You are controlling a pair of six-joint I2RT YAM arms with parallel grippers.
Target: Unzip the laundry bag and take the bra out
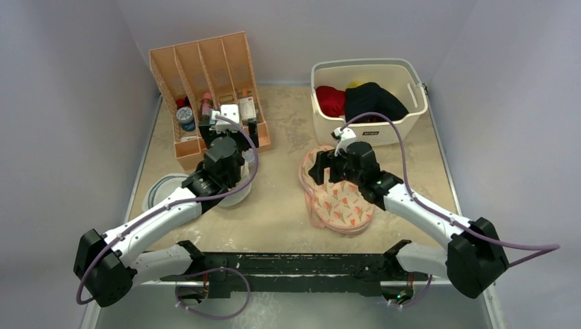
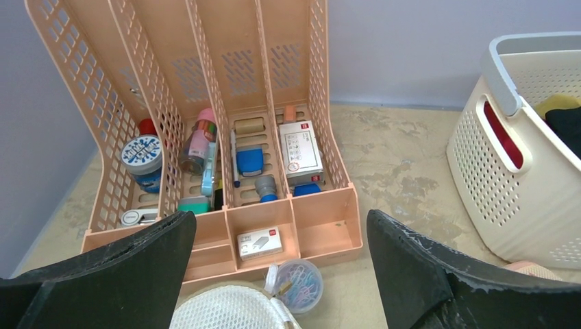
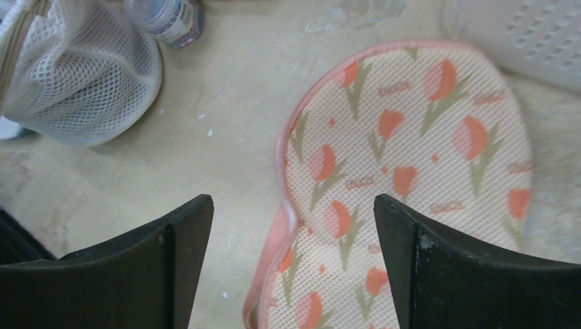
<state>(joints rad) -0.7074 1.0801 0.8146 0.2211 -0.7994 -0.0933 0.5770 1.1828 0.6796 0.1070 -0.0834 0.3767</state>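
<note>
The laundry bag (image 1: 340,203) lies flat on the table right of centre, cream-peach with red-orange flowers and a pink zip rim. In the right wrist view (image 3: 411,171) its rim runs between my fingers and looks shut. My right gripper (image 1: 340,171) hangs open and empty just above the bag's far half (image 3: 293,260). My left gripper (image 1: 229,137) is open and empty, facing the peach organiser (image 2: 281,274). No bra shows at the bag. A black soft garment (image 1: 373,99) lies in the white basket; I cannot tell whether it is the bra.
The white basket (image 1: 363,65) stands behind the bag and also holds red and yellow garments. A peach desk organiser (image 1: 205,89) with small items stands back left. A round white mesh bag (image 1: 164,188) and a tub of paper clips (image 2: 301,281) lie below the left gripper.
</note>
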